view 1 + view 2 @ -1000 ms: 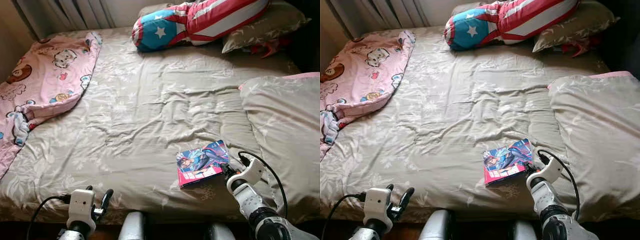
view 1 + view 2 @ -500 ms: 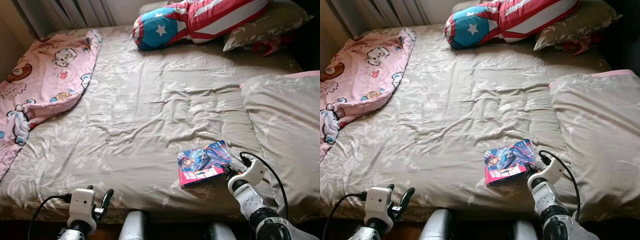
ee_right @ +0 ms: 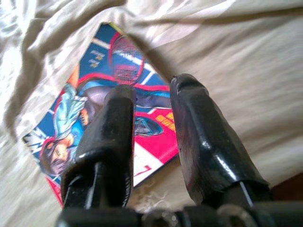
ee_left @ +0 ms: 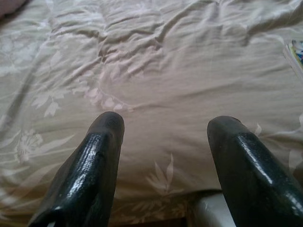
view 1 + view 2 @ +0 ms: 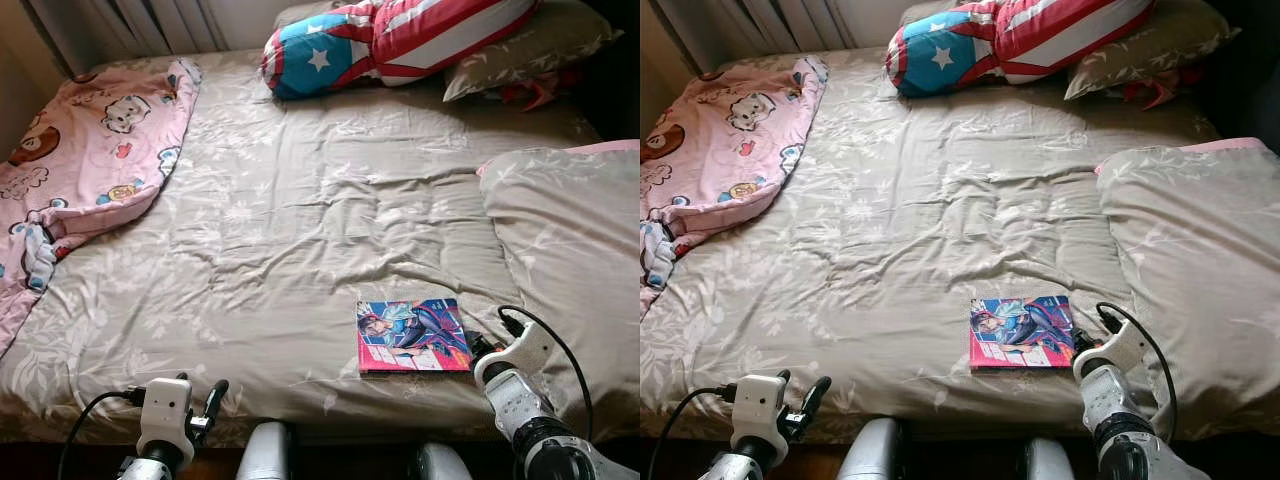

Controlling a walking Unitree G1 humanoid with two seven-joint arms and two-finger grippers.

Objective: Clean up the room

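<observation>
1. A flat, glossy comic book with a blue-and-pink cover [image 5: 413, 335] lies near the foot edge of the beige floral bedsheet [image 5: 300, 220].
2. The right gripper [image 3: 151, 94] hovers at the book's right edge, fingers narrowly parted, grasping nothing.
3. The left gripper [image 4: 163, 127] hangs spread wide, released, over the sheet.

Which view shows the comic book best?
The left eye view: the whole comic book lies flat on the bed, unobstructed. The right eye view matches it. In the right wrist view the right hand covers part; the left wrist view catches only an edge.
</observation>
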